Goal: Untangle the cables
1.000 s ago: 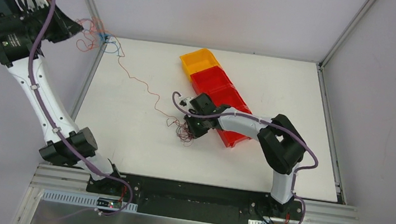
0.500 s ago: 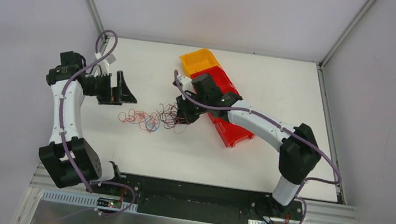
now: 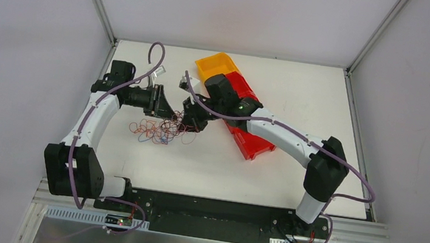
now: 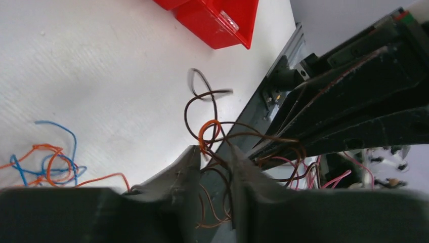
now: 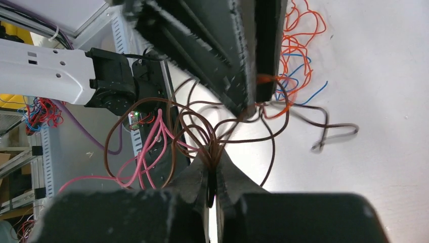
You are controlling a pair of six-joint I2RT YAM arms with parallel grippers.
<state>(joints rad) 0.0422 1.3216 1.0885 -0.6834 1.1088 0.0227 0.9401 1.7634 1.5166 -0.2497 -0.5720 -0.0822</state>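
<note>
The cables (image 3: 159, 130) lie as a loose tangle of red, orange, blue and dark strands left of the table's centre. My right gripper (image 3: 192, 114) is shut on a bunch of brown strands (image 5: 222, 132), which fan out from its closed tips (image 5: 212, 158) along with pink ones (image 5: 152, 144). My left gripper (image 3: 164, 107) faces it closely from the left. Its jaws (image 4: 215, 151) stand apart, with brown and orange strands (image 4: 202, 132) running through the gap. More orange and blue strands (image 4: 50, 164) lie on the table below it.
A row of bins, one orange (image 3: 216, 65) and red ones (image 3: 251, 112), runs diagonally behind the right arm; a red bin's corner (image 4: 217, 20) shows in the left wrist view. The table's metal frame rails (image 3: 105, 20) rise at the back corners.
The left arm has swung down from high at the far left to the tangle beside the right gripper, letting go of the stretched strand. The right gripper shifted back and left, still shut.
</note>
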